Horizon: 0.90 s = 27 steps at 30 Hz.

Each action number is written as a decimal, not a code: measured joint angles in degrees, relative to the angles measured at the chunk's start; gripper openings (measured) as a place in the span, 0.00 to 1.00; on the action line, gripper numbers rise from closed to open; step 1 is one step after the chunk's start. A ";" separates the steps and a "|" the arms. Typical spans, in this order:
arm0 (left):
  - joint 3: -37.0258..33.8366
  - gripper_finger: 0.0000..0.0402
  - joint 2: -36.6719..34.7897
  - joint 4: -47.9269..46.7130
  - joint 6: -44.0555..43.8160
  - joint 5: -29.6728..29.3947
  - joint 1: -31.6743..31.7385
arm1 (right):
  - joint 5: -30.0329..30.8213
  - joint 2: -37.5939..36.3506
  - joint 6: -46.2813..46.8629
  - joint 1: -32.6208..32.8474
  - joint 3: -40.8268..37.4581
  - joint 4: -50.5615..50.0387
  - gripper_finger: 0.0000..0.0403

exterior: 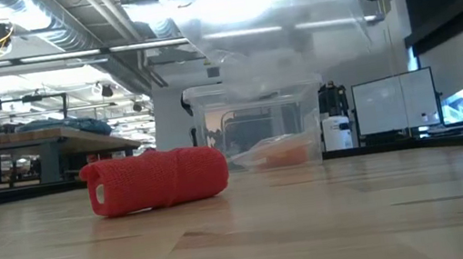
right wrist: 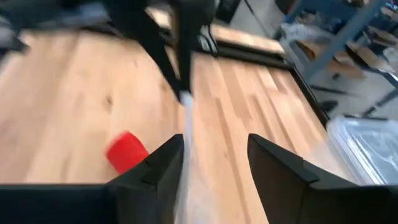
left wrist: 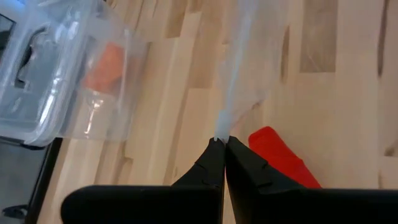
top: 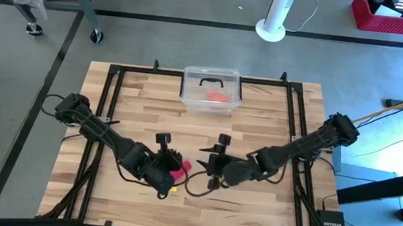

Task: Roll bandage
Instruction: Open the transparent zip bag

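Note:
The bandage [exterior: 158,179] is a small red cloth roll lying on its side on the wooden table, between the two grippers [top: 181,166] [left wrist: 283,163] [right wrist: 126,151]. No gripper touches it. My left gripper [left wrist: 221,142] [top: 170,173] hangs well above and beside the roll, shut on a clear plastic bag [left wrist: 239,68]. The bag [exterior: 273,40] hangs over the table. My right gripper [right wrist: 214,146] [top: 209,169] faces the left one from the table's right, fingers apart. A narrow strip of the bag [right wrist: 184,124] runs in between them. My left gripper pinches an edge of the clear bag [left wrist: 219,129] between its two fingertips. The fingers slant downward. The plastic is gathered into a narrow strip and held clear of the table. My right gripper has the bag's strip close to one finger [right wrist: 163,163]; whether they touch I cannot tell.
A clear lidded box [top: 211,90] holding an orange-red lump [top: 218,96] stands at the table's far edge, in the middle. A black frame [top: 107,105] borders the tabletop. Bare wood lies to the left, to the right and in front of the grippers.

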 joint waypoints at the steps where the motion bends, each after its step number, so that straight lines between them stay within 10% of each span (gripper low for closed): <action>1: 0.00 0.00 0.00 -0.16 0.34 0.57 -0.20 | -0.09 0.36 0.05 -0.38 0.01 -0.87 0.45; 9: 0.00 0.00 0.00 0.02 1.15 0.93 -0.81 | -4.39 1.08 -1.44 -0.79 0.06 -2.95 0.40; 18: 0.00 0.01 0.00 0.67 1.09 1.09 -0.81 | -4.29 1.60 -7.19 -0.72 0.01 -5.03 0.02; 27: 0.00 0.06 0.00 0.92 -4.61 1.32 -0.92 | -3.98 1.58 -8.15 -0.66 0.01 -5.02 0.02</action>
